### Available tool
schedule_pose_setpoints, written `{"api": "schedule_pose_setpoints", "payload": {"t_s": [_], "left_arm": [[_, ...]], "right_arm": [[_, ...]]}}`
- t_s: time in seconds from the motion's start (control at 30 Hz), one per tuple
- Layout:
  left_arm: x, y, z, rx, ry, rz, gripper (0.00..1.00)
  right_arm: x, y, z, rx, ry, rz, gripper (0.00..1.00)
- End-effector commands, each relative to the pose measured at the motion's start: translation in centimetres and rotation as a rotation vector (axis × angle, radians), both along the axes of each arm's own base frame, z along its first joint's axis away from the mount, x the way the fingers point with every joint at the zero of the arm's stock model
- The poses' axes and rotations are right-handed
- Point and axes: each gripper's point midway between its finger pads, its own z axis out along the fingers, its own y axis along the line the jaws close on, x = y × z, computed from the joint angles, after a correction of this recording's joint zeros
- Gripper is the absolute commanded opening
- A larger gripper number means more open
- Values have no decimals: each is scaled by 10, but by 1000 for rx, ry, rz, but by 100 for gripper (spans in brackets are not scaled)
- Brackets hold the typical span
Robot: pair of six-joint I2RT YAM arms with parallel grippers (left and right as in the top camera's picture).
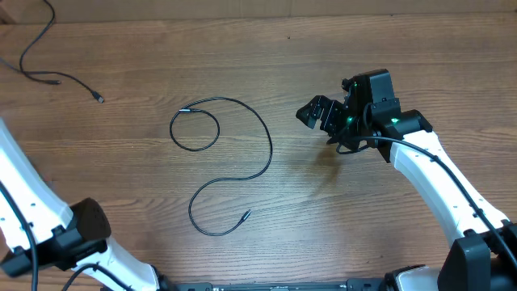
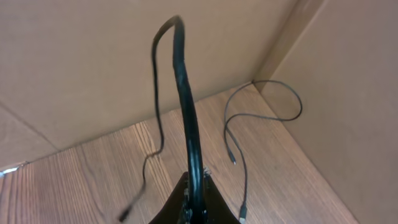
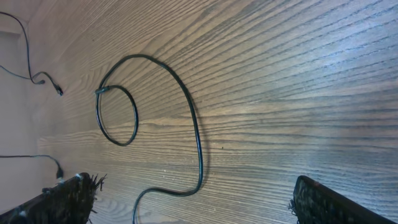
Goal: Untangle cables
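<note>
The left arm enters at the near-left corner, and its left gripper is shown only by its own wrist camera (the overhead view leaves it out). Its jaws appear closed on a held cable, which rises from the fingers, bends over and hangs down to a plug near the table.

In the middle of the table the middle cable lies flat. Its near plug points to the right and away from the near edge. From there the cord sweeps in an open S toward the far edge and ends in a small loop, where it crosses itself once.

The cord is judged light, thin and limp. It is likely to slide on the wood and to be dragged whole when one part is pulled. A hold at a plug, or just behind it, is judged surest, since a flat cord offers little to pinch.

The right gripper hovers just right of the cord's widest bend. Its jaws are spread wide with nothing between them, as its fingers show. Nothing stands between it and the cord.

In the far-left corner a corner cable lies well apart from the middle one. The cardboard walls behind it may limit how far an arm can reach there.
</note>
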Motion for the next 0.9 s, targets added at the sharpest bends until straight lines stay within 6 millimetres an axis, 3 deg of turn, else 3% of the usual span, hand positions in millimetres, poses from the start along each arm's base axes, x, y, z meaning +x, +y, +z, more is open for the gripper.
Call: {"api": "schedule_pose_setpoints", "payload": {"t_s": [0.0,0.23,0.33,0.43,0.63,0.77,0.87], "left_arm": [[22,13,-38,-24,89,1,4],[70,10,-141,-227,233,-111,4],[75,6,-179,-324,291,-136,4],[56,19,-197,-344,342,-7,4],[19,51,-209,-385,297,289,4],[5,58,-222,-501,183,465,4],[2,53,-240,-618,107,579,4]], "right_arm": [[2,1,1,-5,-7,1,100],[2,1,1,-5,-7,1,100],[2,1,1,-5,-7,1,100],[2,1,1,-5,-7,1,100],[2,1,1,-5,-7,1,100],[2,1,1,-5,-7,1,100],[2,1,1,-5,-7,1,100]]}}
